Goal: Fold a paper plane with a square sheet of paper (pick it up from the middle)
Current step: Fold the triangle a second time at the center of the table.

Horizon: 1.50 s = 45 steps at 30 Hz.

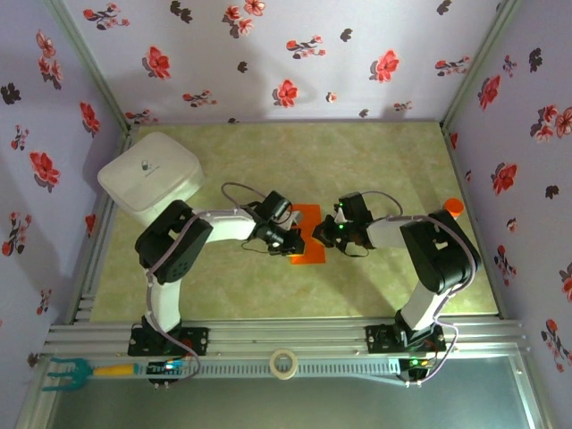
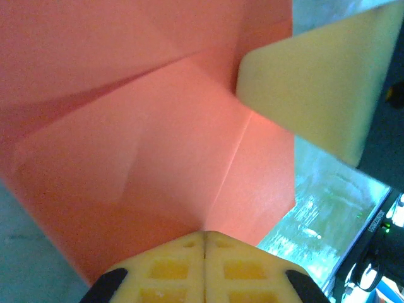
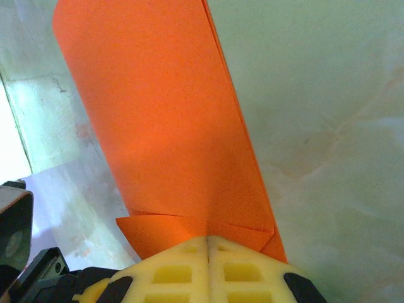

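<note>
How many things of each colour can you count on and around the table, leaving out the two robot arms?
Orange: 2, the sheet of paper and the cap
White: 2, the box and the tape roll
Teal with a yellow handle: 1, the small rake
Total: 5

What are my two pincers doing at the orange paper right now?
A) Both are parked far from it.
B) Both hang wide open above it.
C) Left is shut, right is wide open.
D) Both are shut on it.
D: the left pincer and the right pincer each show fingertips pressed together, with the creased orange paper sheet running into the seam.
</note>
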### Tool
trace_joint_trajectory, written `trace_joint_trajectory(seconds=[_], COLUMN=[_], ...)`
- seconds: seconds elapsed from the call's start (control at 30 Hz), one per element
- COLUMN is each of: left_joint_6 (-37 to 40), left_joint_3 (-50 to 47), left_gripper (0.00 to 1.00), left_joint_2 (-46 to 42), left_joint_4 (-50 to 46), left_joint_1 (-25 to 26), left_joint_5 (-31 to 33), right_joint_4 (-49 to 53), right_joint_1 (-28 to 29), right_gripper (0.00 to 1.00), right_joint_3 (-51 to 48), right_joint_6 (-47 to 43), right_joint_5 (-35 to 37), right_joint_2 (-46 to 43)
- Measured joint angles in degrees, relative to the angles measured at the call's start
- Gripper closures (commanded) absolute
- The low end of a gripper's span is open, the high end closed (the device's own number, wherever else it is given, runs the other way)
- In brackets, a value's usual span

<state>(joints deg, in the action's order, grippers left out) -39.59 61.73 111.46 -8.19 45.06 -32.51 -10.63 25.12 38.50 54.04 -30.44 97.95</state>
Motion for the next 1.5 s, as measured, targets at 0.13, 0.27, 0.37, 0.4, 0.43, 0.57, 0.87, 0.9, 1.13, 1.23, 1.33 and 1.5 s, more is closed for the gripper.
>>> trace_joint_trajectory(seconds=[0.13,0.27,0.37,0.4,0.43,0.57,0.87,0.9,1.13,1.23,1.33,1.5], left_joint_6=[1.09,1.86,2.71,2.91,3.02,3.85,4.07,4.0,3.08,2.6,2.45,2.43], left_joint_3=[-0.94,-2.71,-3.37,-3.76,-4.11,-5.57,-7.58,-7.54,-5.07,-4.46,-4.48,-5.29], left_gripper=[0.91,0.9,0.9,0.9,0.9,0.93,0.95,0.95,0.95,0.96,0.98,0.99], left_joint_2=[-0.85,-2.51,-3.43,-3.82,-4.24,-5.77,-10.29,-10.64,-8.24,-5.6,-3.67,-3.72], left_joint_4=[-0.28,-1.4,-2.64,-3.02,-3.34,-4.57,-4.28,-3.39,0.28,0.72,0.42,1.7], left_joint_1=[0.02,0.07,0.11,0.11,0.13,0.17,0.33,0.33,-0.72,-0.9,-0.98,-1.14], left_joint_5=[0.33,0.66,1.14,1.27,1.44,1.9,1.86,1.86,1.88,1.88,1.44,0.98], right_joint_4=[0.0,0.0,0.02,0.02,0.02,0.02,0.11,0.17,0.22,0.22,0.33,2.97], right_joint_1=[0.0,0.0,0.0,0.0,0.0,0.0,0.0,-0.04,-0.11,-0.11,-0.11,-0.28], right_gripper=[1.0,1.0,1.0,1.0,1.0,1.0,1.0,1.0,1.0,1.0,1.0,1.0], right_joint_3=[0.0,0.0,0.0,0.0,0.0,0.0,0.02,0.02,0.02,0.02,0.11,0.79], right_joint_6=[-0.02,-0.02,-0.02,-0.02,-0.02,-0.02,-0.02,-0.02,-0.02,-0.02,-0.02,-0.26], right_joint_5=[0.0,0.0,0.0,0.0,0.0,0.0,0.04,0.04,0.02,0.02,0.0,0.02], right_joint_2=[0.0,0.0,0.0,0.0,0.0,-0.02,-0.11,-0.13,-0.17,-0.17,-0.2,-1.07])
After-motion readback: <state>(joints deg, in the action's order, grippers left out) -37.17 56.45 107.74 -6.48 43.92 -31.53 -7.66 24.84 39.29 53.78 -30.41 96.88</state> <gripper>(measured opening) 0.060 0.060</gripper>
